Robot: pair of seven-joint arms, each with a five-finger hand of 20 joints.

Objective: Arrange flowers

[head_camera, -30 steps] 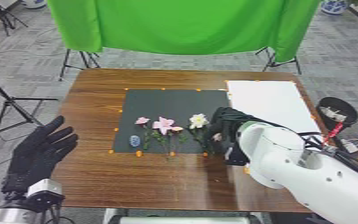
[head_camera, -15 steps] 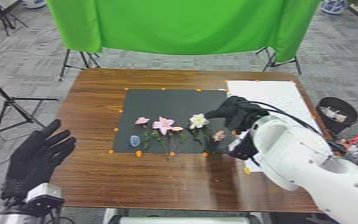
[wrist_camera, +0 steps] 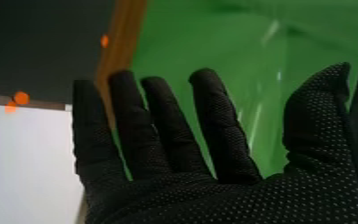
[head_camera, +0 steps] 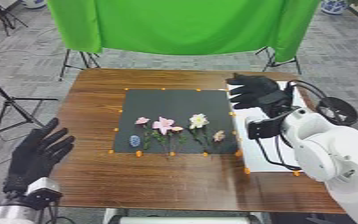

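Observation:
In the head view my right hand [head_camera: 260,93] is over the upper part of the white sheet, its fingers straight and holding nothing. The right wrist view has the same hand [wrist_camera: 220,197] with fingers and thumb spread. On the dark mat lie a small pink flower [head_camera: 142,120], a larger pink flower [head_camera: 163,125], a white flower [head_camera: 198,120], a pale peach flower [head_camera: 219,135] and a blue flower [head_camera: 135,141], heads away from me, beside green stems. My left hand [head_camera: 35,157] is off the table's left side with relaxed fingers.
The dark mat [head_camera: 175,102] lies left of the white sheet [head_camera: 262,157] on the brown table [head_camera: 149,180]. Orange markers line their edges. A black bin [head_camera: 337,111] stands off the table's right side, and a green cloth [head_camera: 184,25] hangs beyond the far edge.
My right hand has moved from the mat's right side away to the far right, over the white sheet, uncovering the peach flower. My left hand is nearly still.

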